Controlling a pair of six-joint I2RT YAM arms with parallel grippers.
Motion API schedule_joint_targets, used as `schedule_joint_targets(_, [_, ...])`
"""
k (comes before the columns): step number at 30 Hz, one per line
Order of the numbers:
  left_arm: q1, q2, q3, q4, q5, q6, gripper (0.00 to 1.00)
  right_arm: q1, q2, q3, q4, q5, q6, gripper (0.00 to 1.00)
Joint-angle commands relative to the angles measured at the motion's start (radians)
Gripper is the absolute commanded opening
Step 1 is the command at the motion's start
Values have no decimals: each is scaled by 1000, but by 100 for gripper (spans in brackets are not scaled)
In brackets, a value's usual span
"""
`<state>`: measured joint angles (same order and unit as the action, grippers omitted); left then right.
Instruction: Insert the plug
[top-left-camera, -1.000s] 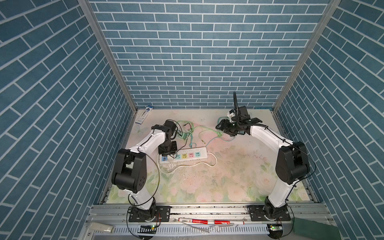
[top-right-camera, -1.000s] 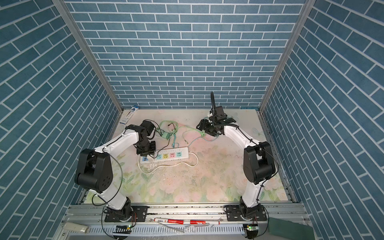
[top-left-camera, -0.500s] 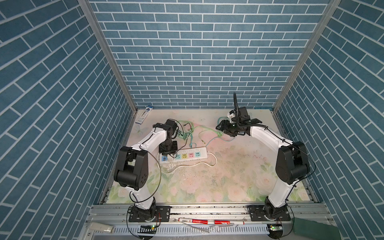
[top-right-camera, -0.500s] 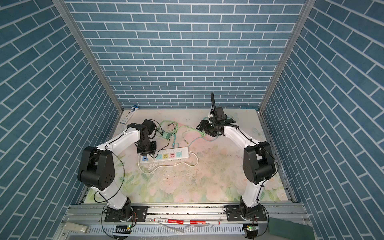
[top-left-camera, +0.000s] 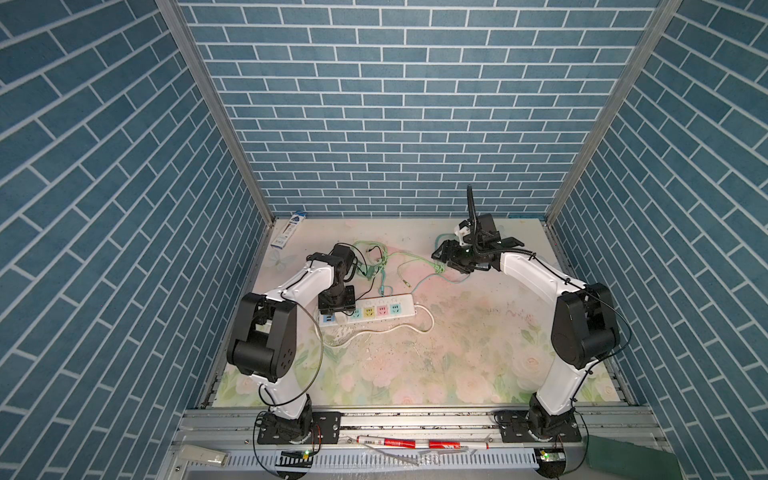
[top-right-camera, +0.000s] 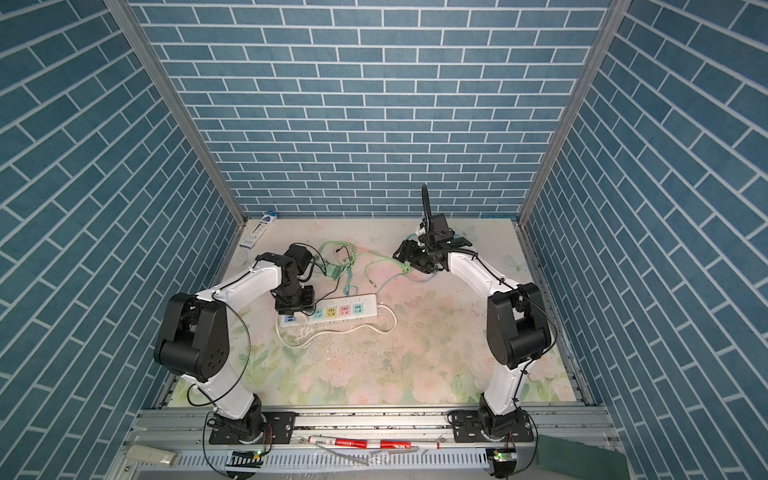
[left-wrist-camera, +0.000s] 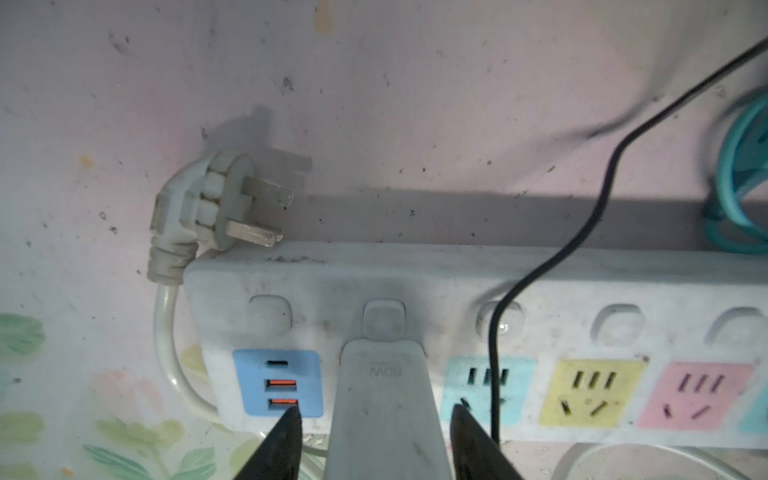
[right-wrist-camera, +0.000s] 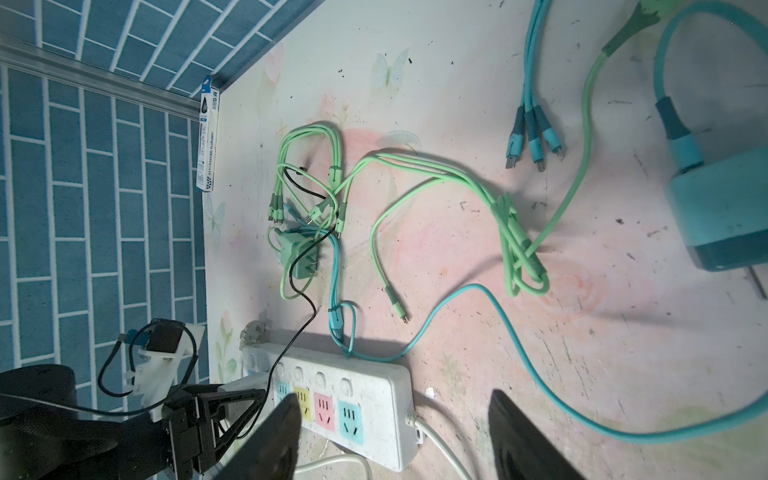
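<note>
Left wrist view: the grey charger plug (left-wrist-camera: 382, 374) stands upright in the white power strip (left-wrist-camera: 457, 274), near the strip's left end, between the blue USB panel (left-wrist-camera: 277, 382) and the cyan socket (left-wrist-camera: 484, 390). Its base meets the strip's face with no pins showing, so it looks fully seated. The left tool (left-wrist-camera: 376, 410) hangs over it with its jaws apart, one finger on each side of the plug body and a narrow gap at both. It grips nothing.

In a top view the right tool (top-left-camera: 441, 253) sits well apart toward the back of the bench (top-left-camera: 457, 353), right of centre. The right wrist view shows its jaws wide and empty, above loose green and teal cables.

The insertion itself seems done, and the step in hand is letting go. The next move calls for a straight lift clear of the plug, without tilting it and without snagging the black cable (left-wrist-camera: 493, 374) that hangs just right of the tool.
</note>
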<state>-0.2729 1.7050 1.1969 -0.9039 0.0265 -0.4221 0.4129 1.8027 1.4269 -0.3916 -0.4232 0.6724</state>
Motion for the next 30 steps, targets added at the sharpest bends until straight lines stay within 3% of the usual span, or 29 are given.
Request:
schedule_joint_targets(1, [-3, -56, -7, 7, -1, -1, 63, -5, -28, -25, -9, 6, -11, 71])
schedule_joint_targets(12, [-22, -238, 1, -43, 64, -19, 83, -5, -46, -26, -3, 8, -11, 71])
schedule_joint_targets(19, [-23, -310, 60, -108, -23, -86, 86, -6, -58, -21, -12, 8, -40, 71])
schedule_joint_targets(23, [-28, -273, 144, -113, -54, -133, 87, -18, -70, -23, -25, 25, -81, 72])
schedule_joint_targets(28, [-78, -150, 237, 4, -50, -226, 92, -50, -72, -30, -46, 72, -140, 72])
schedule_joint_targets(30, [-100, -77, 288, 43, -50, -258, 99, -60, -72, -27, -64, 96, -168, 73])
